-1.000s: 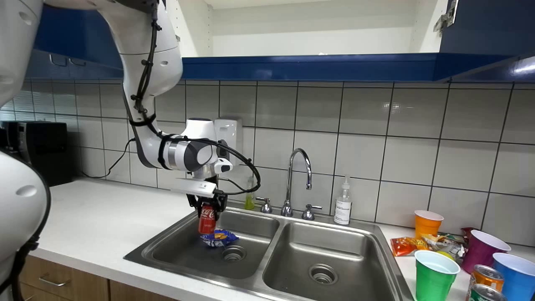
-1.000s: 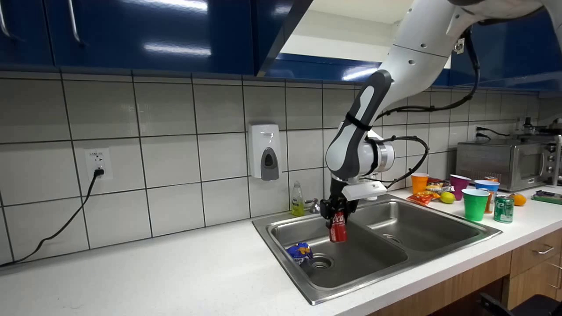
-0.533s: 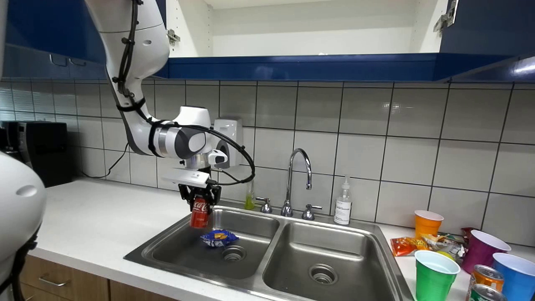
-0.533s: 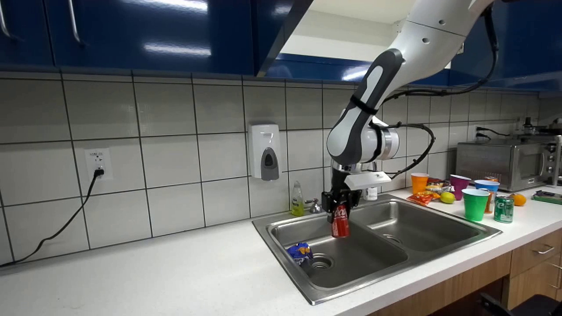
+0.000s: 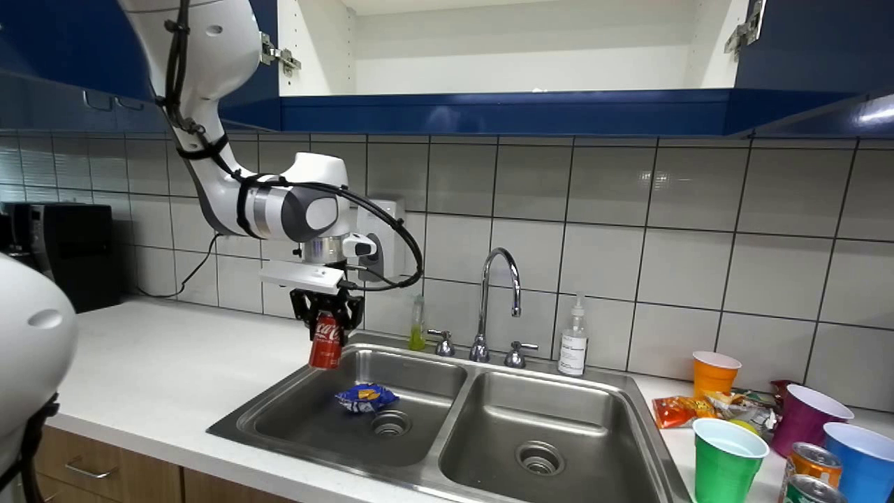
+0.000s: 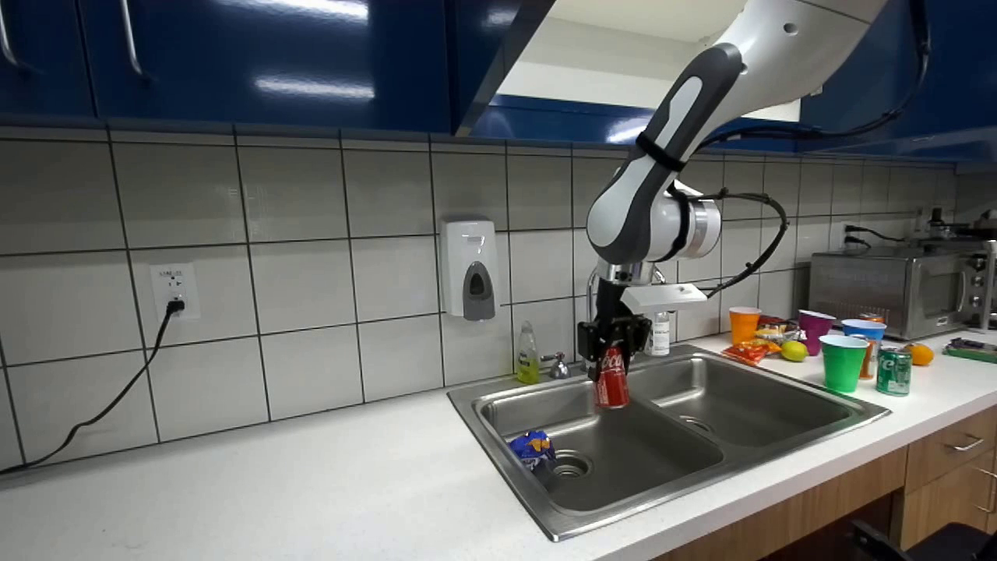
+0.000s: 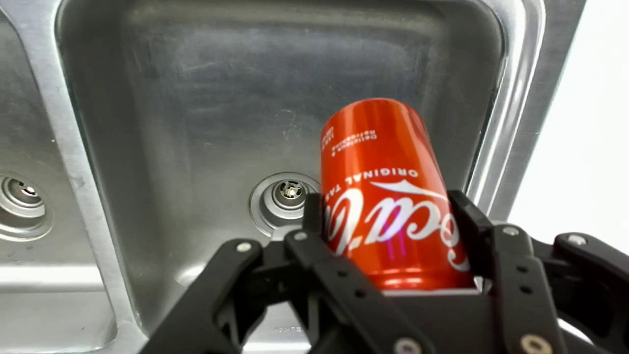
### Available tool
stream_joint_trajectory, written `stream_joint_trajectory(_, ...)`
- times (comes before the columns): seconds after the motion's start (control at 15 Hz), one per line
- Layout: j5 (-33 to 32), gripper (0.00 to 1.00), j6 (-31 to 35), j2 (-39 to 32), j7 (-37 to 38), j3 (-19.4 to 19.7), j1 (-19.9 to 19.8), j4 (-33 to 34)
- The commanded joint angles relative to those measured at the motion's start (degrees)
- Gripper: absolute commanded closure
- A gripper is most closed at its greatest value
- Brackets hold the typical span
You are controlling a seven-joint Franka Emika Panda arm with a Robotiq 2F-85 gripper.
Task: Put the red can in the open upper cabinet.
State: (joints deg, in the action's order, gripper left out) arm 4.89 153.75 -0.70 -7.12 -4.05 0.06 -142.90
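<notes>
The red can [image 5: 325,347] hangs above the sink in both exterior views, a little tilted, its base down. My gripper [image 5: 328,331] holds it from above, shut around its upper part. In the wrist view the can [image 7: 381,157] fills the space between the black fingers [image 7: 314,216], with one finger pressed to each side. Its top lies close to the palm and is mostly hidden. High on the wall, well above the gripper, the open upper cabinet [image 5: 524,59] shows its white interior in both exterior views; the arm covers part of it in an exterior view [image 6: 592,54].
Beneath the can is a steel double sink [image 5: 447,419] with a blue snack bag [image 5: 367,397] in one basin. A tall faucet [image 5: 487,307] rises behind. The cabinet's blue lower ledge [image 5: 503,115] juts out overhead. Cups [image 5: 730,454], cans and snack bags crowd the counter's end.
My gripper has risen steadily with the red can in its grasp and shifted slightly sideways. The can now hangs higher over the sink. The snack bag has not moved.
</notes>
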Motion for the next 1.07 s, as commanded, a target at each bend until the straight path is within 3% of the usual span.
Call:
stream_joint_trajectory(0.0,1.9,0.62,-4.9,5.9,-2.3,0.8,0.8,-1.7)
stream_joint_trajectory(1.0,0.6,0.62,-16.4,15.6,-1.9,3.0,1.9,-1.1)
